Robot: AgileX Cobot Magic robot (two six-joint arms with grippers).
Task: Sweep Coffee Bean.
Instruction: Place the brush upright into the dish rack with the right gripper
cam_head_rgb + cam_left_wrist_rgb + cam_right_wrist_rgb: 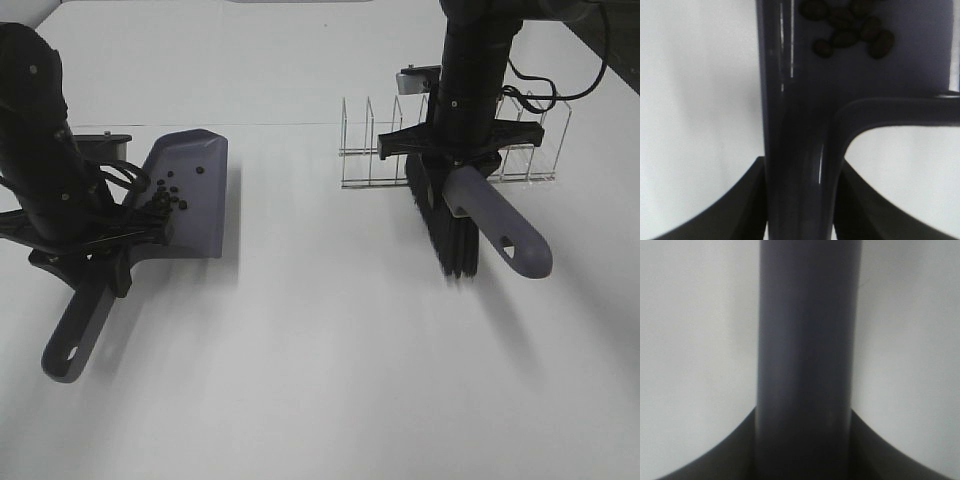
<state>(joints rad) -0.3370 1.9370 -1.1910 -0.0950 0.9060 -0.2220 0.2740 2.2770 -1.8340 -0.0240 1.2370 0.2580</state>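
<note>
The table [320,390] is plain white, without pattern. The dustpan [195,215] is a uniform purple-grey, with glossy highlights along its handle. The coffee beans [166,195] are dark brown to black. The brush [488,218] has a purple-grey handle matching the dustpan; its bristles [452,250] are black. The rack [365,150] is silvery-grey metal wire. The left tool [100,250] and right tool [462,148] are black.

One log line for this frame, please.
left gripper: shut on dustpan | right gripper: shut on brush | beans: in dustpan | brush: near rack, apart from dustpan
</note>
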